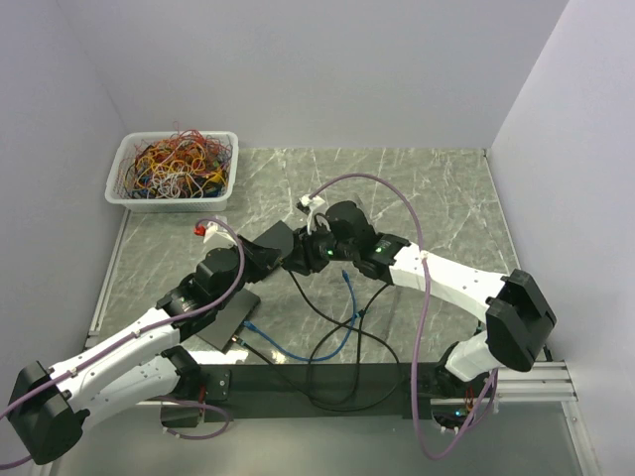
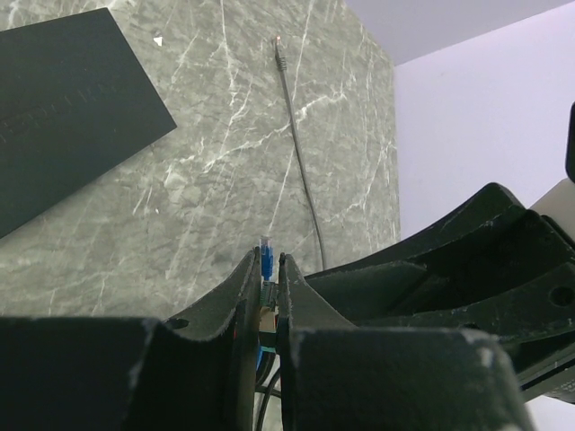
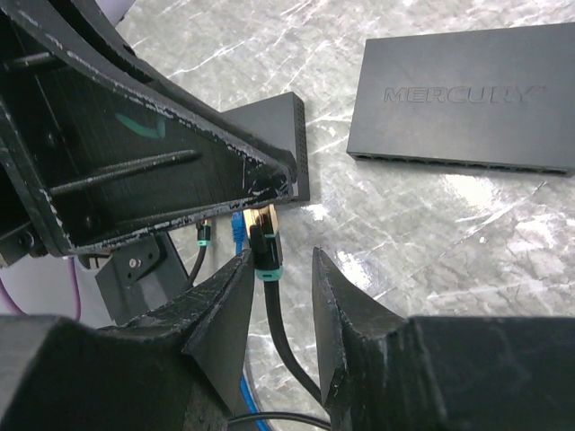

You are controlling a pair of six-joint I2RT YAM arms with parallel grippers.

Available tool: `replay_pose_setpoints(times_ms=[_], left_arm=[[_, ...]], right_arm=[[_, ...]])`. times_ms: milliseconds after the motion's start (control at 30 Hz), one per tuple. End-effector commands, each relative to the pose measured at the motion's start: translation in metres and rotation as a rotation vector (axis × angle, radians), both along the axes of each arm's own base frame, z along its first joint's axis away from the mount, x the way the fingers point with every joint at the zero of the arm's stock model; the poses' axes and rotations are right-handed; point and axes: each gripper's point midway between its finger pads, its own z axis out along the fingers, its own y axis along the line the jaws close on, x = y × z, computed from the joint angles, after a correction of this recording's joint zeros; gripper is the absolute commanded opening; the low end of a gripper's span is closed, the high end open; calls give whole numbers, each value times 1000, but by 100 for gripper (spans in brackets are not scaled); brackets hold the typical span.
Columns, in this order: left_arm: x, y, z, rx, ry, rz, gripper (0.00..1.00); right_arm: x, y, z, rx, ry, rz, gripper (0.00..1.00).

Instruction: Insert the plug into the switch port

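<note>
The black Mercury switch (image 3: pixel 458 94) lies flat on the marble, its port row facing me in the right wrist view; it also shows in the top view (image 1: pixel 230 315) and the left wrist view (image 2: pixel 63 108). My left gripper (image 2: pixel 267 256) is shut on the gold plug (image 3: pixel 263 224) with a teal boot, held above the table. My right gripper (image 3: pixel 280 253) is open, its jaws straddling the plug's black cable (image 3: pixel 283 337) just behind the boot. A blue plug (image 3: pixel 236 224) lies on the table, well below the gold one. Both grippers meet mid-table (image 1: pixel 306 250).
A white bin (image 1: pixel 174 171) of tangled wires stands at the back left. Black and blue cables (image 1: pixel 332 332) loop on the table near the front rail. A loose thin cable (image 2: pixel 296 153) lies on the marble. A smaller black box (image 3: pixel 283 135) sits left of the switch.
</note>
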Motion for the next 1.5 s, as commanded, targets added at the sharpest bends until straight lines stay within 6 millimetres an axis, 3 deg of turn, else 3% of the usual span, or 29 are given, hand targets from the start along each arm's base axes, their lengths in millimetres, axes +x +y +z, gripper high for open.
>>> replay_pose_setpoints(times_ms=[0,467,733,1033,1267,1467], left_arm=[[3,-3,20,-45,-31,3,1],[4,-3,16,-29,-20,11,0],[4,-1,17,-34,-23,17,1],[4,-1,14,-31,-17,20,0],[4,-1,12,-26,-11,19,0],[4,0,10,-28,-11,23,0]], right_arm=[[7,11,20,28,-50,3,39],[-3,23,13,0,-44,52,36],[-1,19,16,-6,-67,28,31],[1,15,24,1,-81,2,47],[2,15,29,22,-92,-12,38],[1,15,32,29,-87,-7,38]])
